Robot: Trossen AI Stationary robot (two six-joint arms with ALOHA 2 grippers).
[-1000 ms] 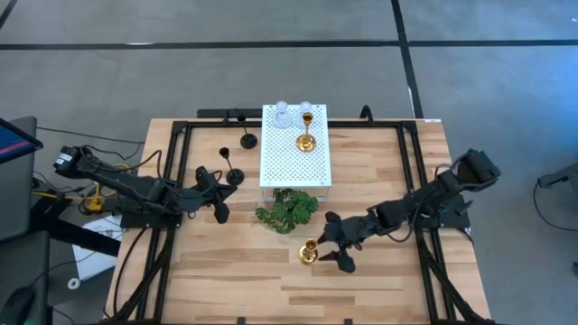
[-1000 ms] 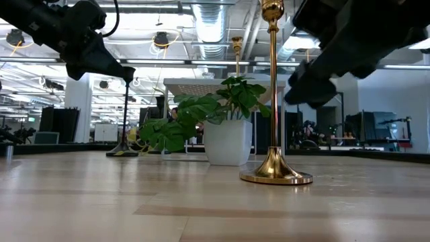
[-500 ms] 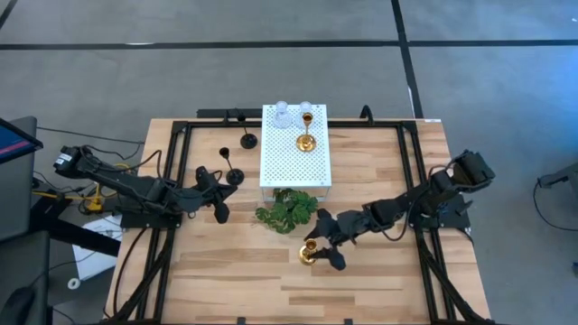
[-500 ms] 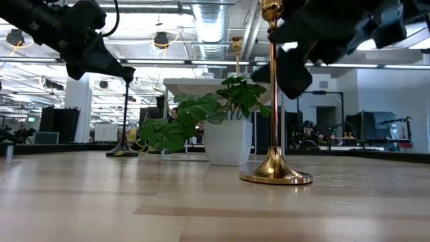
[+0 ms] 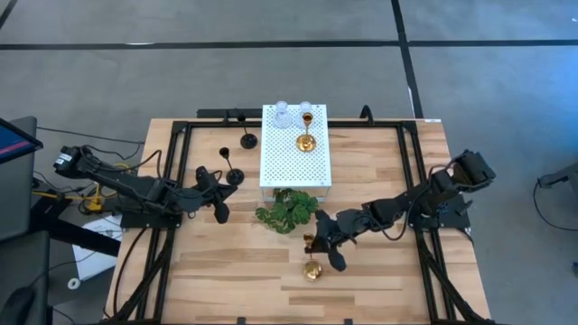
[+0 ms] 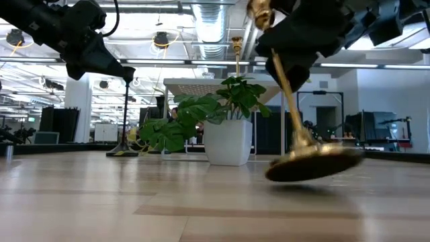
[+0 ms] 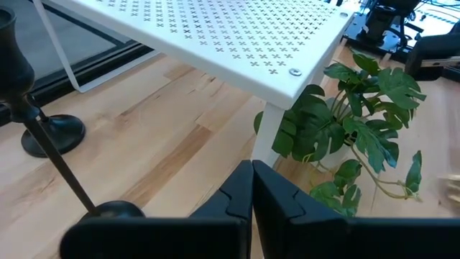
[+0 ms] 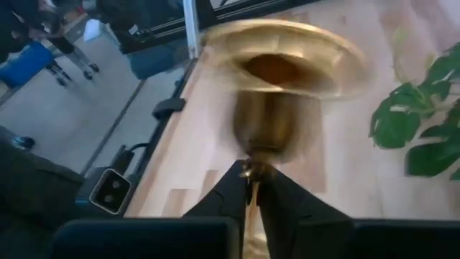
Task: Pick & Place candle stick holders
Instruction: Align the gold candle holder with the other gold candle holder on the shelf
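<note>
One gold candle stick holder (image 6: pixel 285 87) hangs tilted in my shut right gripper (image 5: pixel 316 244), near the table's middle front. Its round base (image 5: pixel 312 269) points toward the near edge. A second gold holder (image 5: pixel 306 140) and two clear glass holders (image 5: pixel 282 113) stand on the white perforated stand (image 5: pixel 295 167). Two black holders (image 5: pixel 234 174) (image 5: pixel 247 140) stand on the table left of the stand. My left gripper (image 5: pixel 219 211) waits shut beside the nearer black holder (image 7: pixel 43 137), touching nothing. My right gripper pinches the gold holder's thin stem (image 8: pixel 251 176) between its two fingers, high up, just below the cup (image 6: pixel 259 10). The fingers come from the table's right, about level, across the stem. The holder tilts, its base (image 6: pixel 312 163) tipped up; whether its low edge touches the table I cannot tell.
A green leafy plant in a white pot (image 5: pixel 287 212) stands just in front of the stand, close to my right gripper on its far left side. Black frame rails (image 5: pixel 411 181) run along both sides of the wooden table (image 5: pixel 379 289).
My right gripper has moved toward the table's left, up to the gold holder, and shut on its stem. The holder, upright before, has tipped: its base has swung toward the near edge and come up off its flat stand.
</note>
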